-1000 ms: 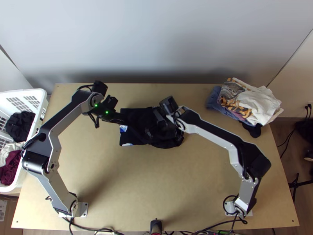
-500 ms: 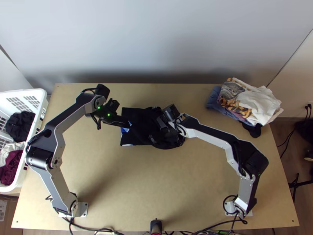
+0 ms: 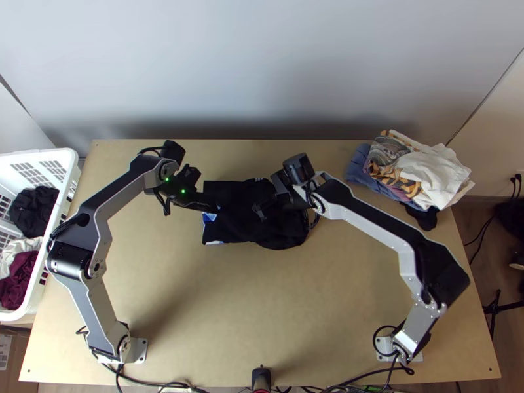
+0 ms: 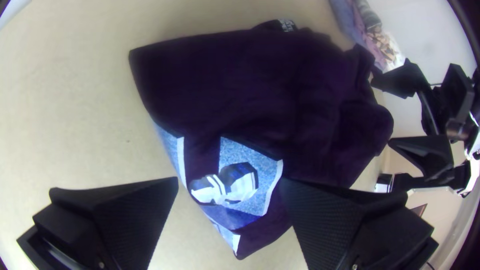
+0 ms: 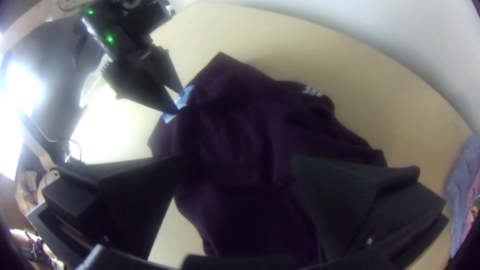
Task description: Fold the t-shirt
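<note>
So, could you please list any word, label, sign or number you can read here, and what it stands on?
No text can be read.
White print on the dark t-shirt: too small to read.
Label on the box at the top view's lower left: too small to read.

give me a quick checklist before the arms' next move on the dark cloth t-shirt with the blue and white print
1. Left flat-fingered black hand open: ok, fingers wide apart.
2. Right flat-fingered black hand open: ok, also wide apart.
3. Dark cloth t-shirt with blue-and-white print lying smooth: not ok, rumpled in the half nearer the right arm.
4. Layers underneath straight: cannot tell, hidden.
5. Left hand's fingertips off the cloth: cannot tell.
6. Mixed-colour cloth pile apart from the t-shirt: ok, bare table between.
</note>
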